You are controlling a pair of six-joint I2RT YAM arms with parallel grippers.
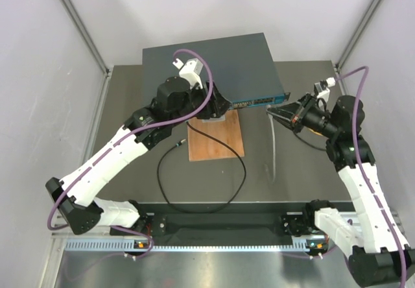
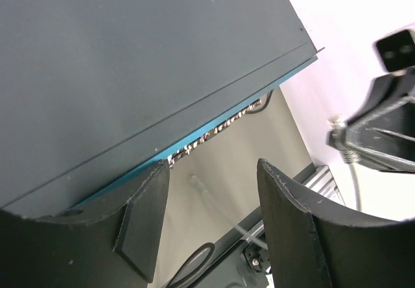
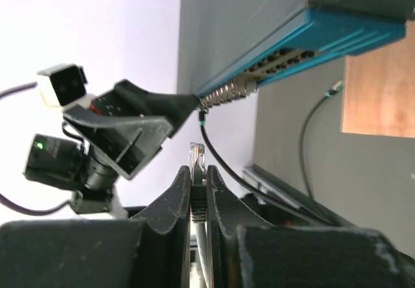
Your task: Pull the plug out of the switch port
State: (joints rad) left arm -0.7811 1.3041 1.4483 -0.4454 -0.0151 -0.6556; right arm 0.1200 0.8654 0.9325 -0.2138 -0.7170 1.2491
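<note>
Nearest the arm bases: thin black cable looped on the dark grey desk. One end lies just left of the flat brown wooden board. The board lies flat right in front of the switch. Can't tell from the top view whether its far edge touches the casing.

Right gripper: jaws clamped on a small clear plastic plug. The plug tip points towards the switch front but is apart from it, so the plug is out of the port. It is held in the air near the right end of the socket row. Its pale grey cord hangs from the jaws in the air over the desk, right of the board.

Left gripper: jaws apart, nothing between them. One finger is by the middle of the switch front, with the casing top just beside it in the wrist view.

Farthest back: wide flat dark grey metal switch, mid desk and sitting slightly skewed. Its teal-blue front strip and row of small sockets face the arms.
</note>
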